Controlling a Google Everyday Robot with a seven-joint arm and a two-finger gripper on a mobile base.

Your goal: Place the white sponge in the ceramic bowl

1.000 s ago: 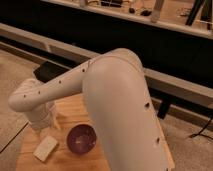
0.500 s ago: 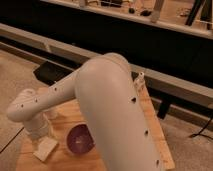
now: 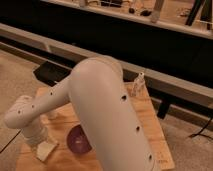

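white sponge [image 3: 46, 149]: a small off-white block with rounded corners, lying flat on the near left part of the table, its near end sticking out toward me.
gripper [image 3: 39, 141]: right above the sponge's far end, pointing down at it, at the end of a ribbed pale wrist.
jaws: standing apart, not clamped on anything; the wrist covers most of them from where i stand.
ceramic bowl [image 3: 78, 140]: a dark purple-maroon glossy round dish, just to the right of the sponge and apart from it; its right side is hidden behind the arm.
arm [image 3: 102, 112]: a thick cream-white limb filling the middle of the scene, bending at a big elbow and reaching down to the left toward the sponge.
table [image 3: 146, 114]: a light wooden top carrying the sponge and the bowl.
small bottle [image 3: 138, 84]: pale and slim, upright at the table's far right corner, well apart from the sponge.
black tray [image 3: 50, 73]: a dark flat shape on the floor beyond the table's far left side.
ledge [image 3: 172, 83]: a long pale rail running across behind the table, with a dark wall above it.
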